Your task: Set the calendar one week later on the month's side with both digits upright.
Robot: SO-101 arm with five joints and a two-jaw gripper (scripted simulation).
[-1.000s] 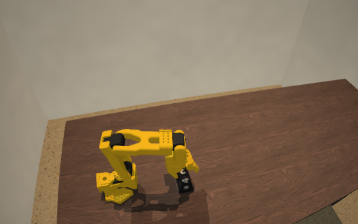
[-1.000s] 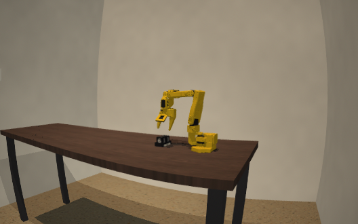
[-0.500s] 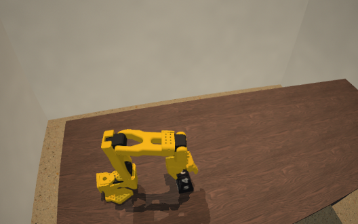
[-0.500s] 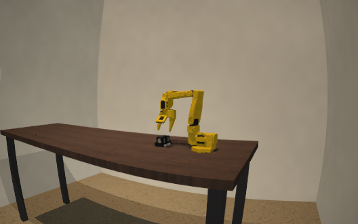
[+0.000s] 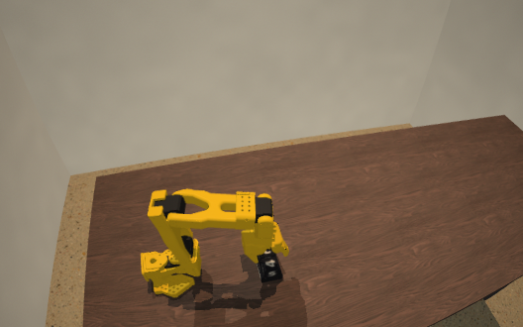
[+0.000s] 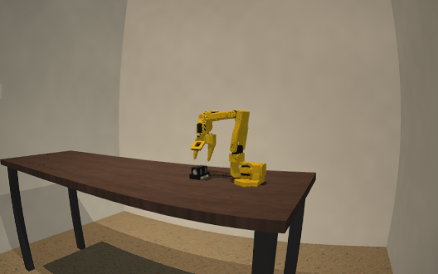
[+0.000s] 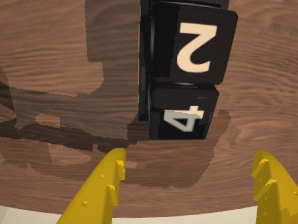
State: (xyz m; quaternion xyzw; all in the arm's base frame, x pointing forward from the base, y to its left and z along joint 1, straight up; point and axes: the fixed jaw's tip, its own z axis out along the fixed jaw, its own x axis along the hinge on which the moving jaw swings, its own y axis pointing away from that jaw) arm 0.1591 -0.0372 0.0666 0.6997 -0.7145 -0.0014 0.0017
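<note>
Yellow and jointed, the arm [image 5: 208, 213] [image 6: 240, 133] reaches out over the brown wooden table [image 5: 396, 208] [image 6: 124, 178] [image 7: 40, 30], its gripper [image 5: 271, 254] [image 6: 201, 159] [image 7: 189, 153] pointing down above the black calendar [image 5: 269, 268] [image 6: 199, 172]. The hand is partway open, 2 fingertips well apart, with nothing between them. In the wrist view they stand at 7 and 5 o'clock, touching neither cube.

The calendar sits on the table at 3 o'clock from the arm's base [image 5: 170, 286] [image 6: 249, 183] in the top view. Its 2 cubes stand side by side by the dark tray [image 7: 143, 80]; whether both rest flat on its floor, I cannot tell. In the wrist view, the cube with the 2 [image 7: 195, 50] is at 1 o'clock, that digit upside down; the cube with the 4 [image 7: 184, 117] lies at 6 o'clock from it, that digit turned sideways. The exterior view shows the calendar too small for any digit to be read.

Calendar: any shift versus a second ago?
No, none visible: the calendar keeps its place beside the arm's base in the exterior view.
</note>
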